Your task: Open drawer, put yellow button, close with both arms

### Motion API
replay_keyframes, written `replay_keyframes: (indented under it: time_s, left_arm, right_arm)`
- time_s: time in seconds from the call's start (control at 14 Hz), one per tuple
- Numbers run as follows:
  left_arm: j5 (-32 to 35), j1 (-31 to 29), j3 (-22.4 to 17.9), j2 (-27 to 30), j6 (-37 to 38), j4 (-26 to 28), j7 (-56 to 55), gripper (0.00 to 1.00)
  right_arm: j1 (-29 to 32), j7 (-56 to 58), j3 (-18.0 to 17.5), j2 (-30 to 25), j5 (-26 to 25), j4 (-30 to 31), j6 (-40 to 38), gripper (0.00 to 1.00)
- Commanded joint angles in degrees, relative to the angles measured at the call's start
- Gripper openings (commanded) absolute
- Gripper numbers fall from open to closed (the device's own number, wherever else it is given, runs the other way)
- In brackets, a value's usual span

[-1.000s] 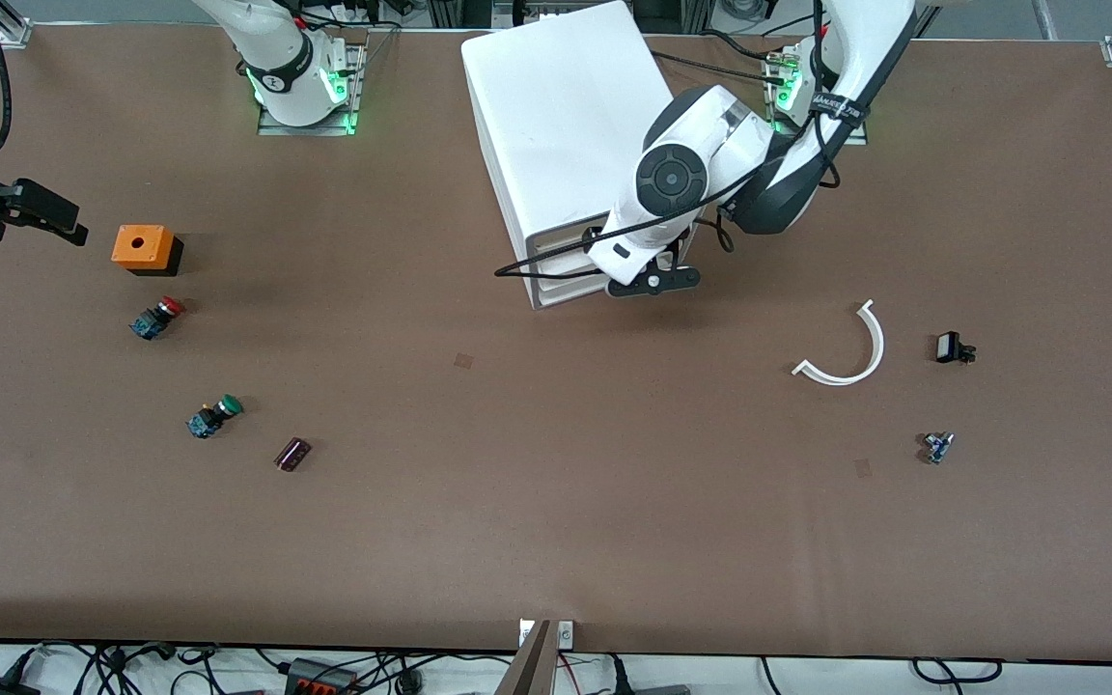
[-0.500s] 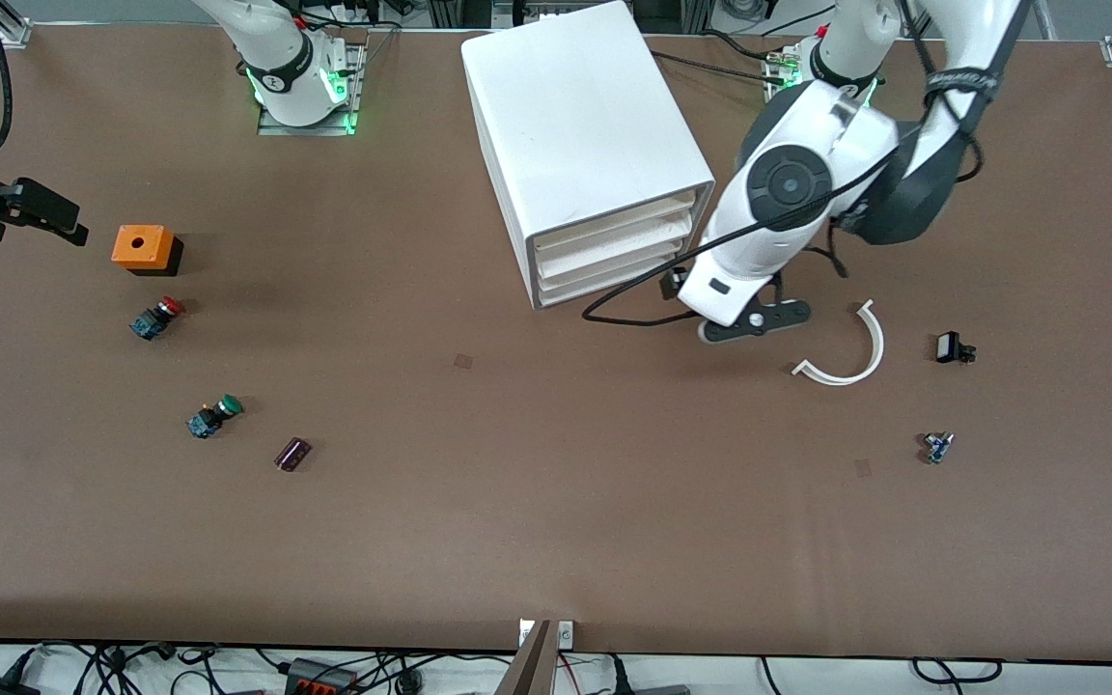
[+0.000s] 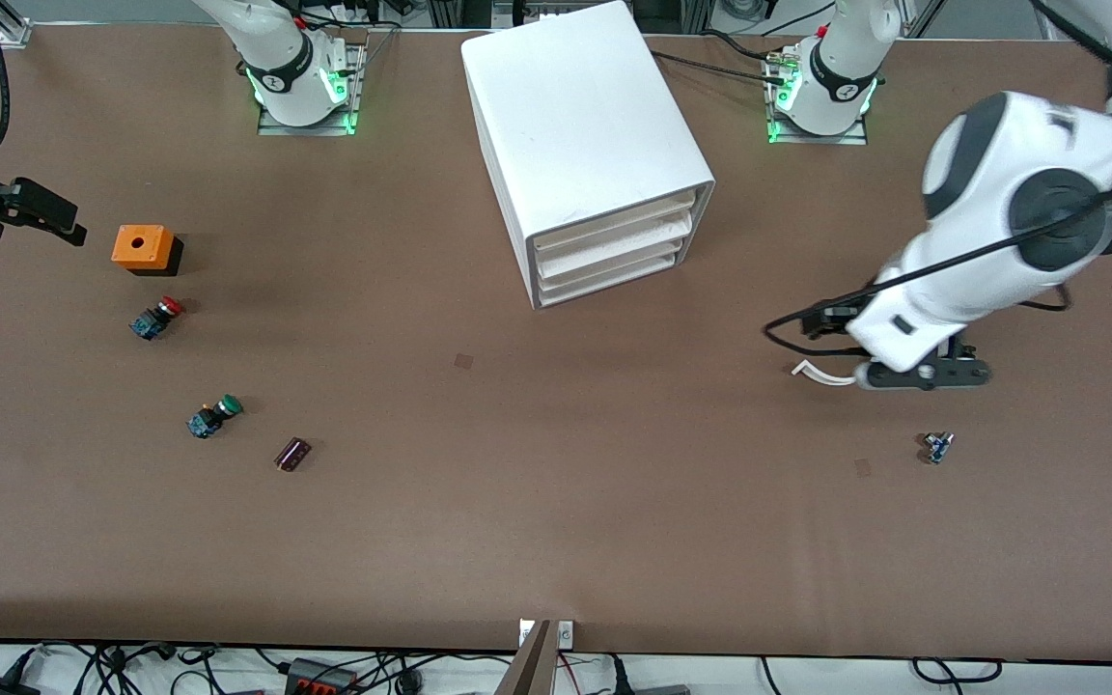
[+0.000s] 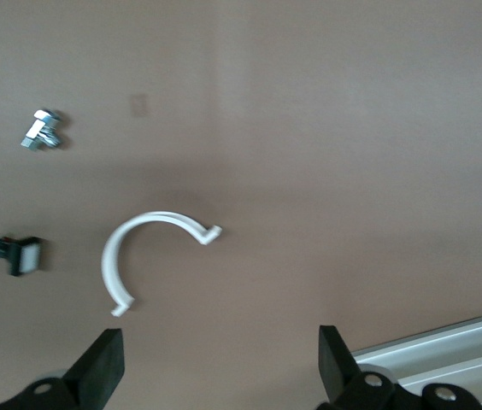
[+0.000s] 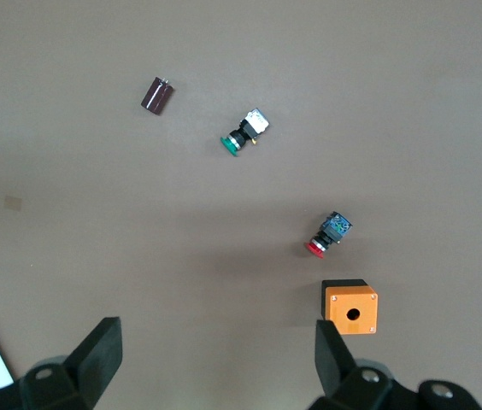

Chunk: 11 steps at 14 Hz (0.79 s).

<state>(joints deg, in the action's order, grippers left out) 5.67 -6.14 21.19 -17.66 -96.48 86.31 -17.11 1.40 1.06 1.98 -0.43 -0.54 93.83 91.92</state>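
Observation:
The white cabinet (image 3: 585,125) stands at the middle of the table, near the robots' bases. Its top drawer (image 3: 614,220) sits flush with the lower drawers, shut. No yellow button shows in any view. My left gripper (image 3: 923,376) hangs open and empty over a white curved piece (image 3: 819,375), toward the left arm's end of the table. In the left wrist view its gripper (image 4: 220,371) is wide open over bare table beside that piece (image 4: 151,252). My right gripper (image 3: 59,224) waits open and empty over the right arm's end; it also shows in the right wrist view (image 5: 215,354).
An orange box (image 3: 143,248), a red-capped switch (image 3: 156,317), a green-capped switch (image 3: 214,415) and a brown cylinder (image 3: 291,453) lie toward the right arm's end. A small bolt (image 3: 937,446) lies nearer the front camera than the left gripper. A small black part (image 4: 19,254) lies beside the curved piece.
My left arm has swung away from the cabinet's drawer fronts toward its own end of the table and now hangs over the curved piece. The right arm has not moved.

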Motion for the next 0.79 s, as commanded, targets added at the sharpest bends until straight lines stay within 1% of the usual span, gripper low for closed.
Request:
replay_keyframes:
  time_s: [0.0,0.07,0.21,0.43,0.57,0.71]
  left_arm:
    - [-2.31,1.13,-4.74,7.0,1.47,3.24,6.8,1.0]
    - [-3.89,1.39,-7.02,9.29,1.38,5.25,8.57,1.0]
    - [-6.97,3.67,-12.99,14.21,0.68,9.3,14.88,1.0]
    - [-7.34,6.3,-17.83,18.18,-3.7,13.52,22.19,1.0]
    - [-7.25,7.89,-20.65,18.71,-4.42,14.41,22.21,1.0]
    - [-7.16,8.07,-20.49,18.71,-3.81,14.24,21.68,1.0]
  right_arm:
    - [0.97,0.87,-1.02,-0.01,0.45,-0.67,-0.16,1.0]
    - [0.97,0.87,-1.02,0.08,0.45,-0.67,0.19,1.0]
    - [0.71,0.87,-1.02,0.17,0.45,-0.58,0.37,1.0]
    - [0.71,1.23,-0.93,-0.45,0.19,-0.06,0.02,1.0]
    - [0.53,1.23,-1.02,-0.45,-0.43,0.12,0.19,1.0]
    - [0.53,1.23,-1.02,-1.93,-0.52,2.48,1.5,1.0]
